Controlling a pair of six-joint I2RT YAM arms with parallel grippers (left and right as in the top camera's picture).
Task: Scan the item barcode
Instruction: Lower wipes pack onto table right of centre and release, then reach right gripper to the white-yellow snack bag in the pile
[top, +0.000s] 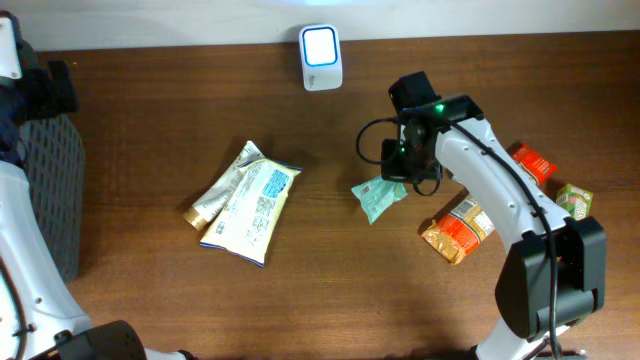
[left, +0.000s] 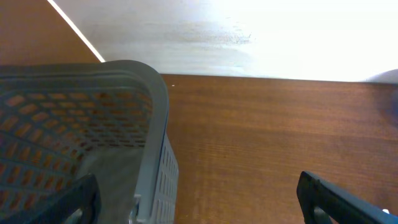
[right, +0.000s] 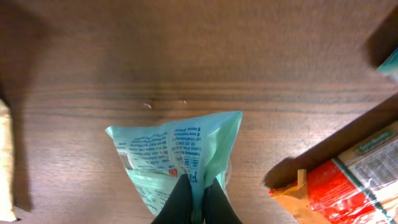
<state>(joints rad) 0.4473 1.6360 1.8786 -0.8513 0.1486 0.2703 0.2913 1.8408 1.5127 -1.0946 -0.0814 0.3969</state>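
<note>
Right gripper (right: 198, 200) pinched tight on edge of mint-green packet (right: 174, 149), printed text facing wrist camera. Packet sits right of centre on table (top: 150, 120), well apart from white scanner (top: 321, 45), near orange pouch (top: 458, 230). Lifted or resting: cannot tell. Left gripper (left: 196, 202) spread wide, holding nothing, over rim of grey basket (left: 124, 81).

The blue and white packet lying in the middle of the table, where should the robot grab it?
Probably its top-right end in the overhead view, coming down from above. The blue and white packet lies flat and long, and its left edge sits against the silver packet. The top-right end pokes out free over bare table.
</note>
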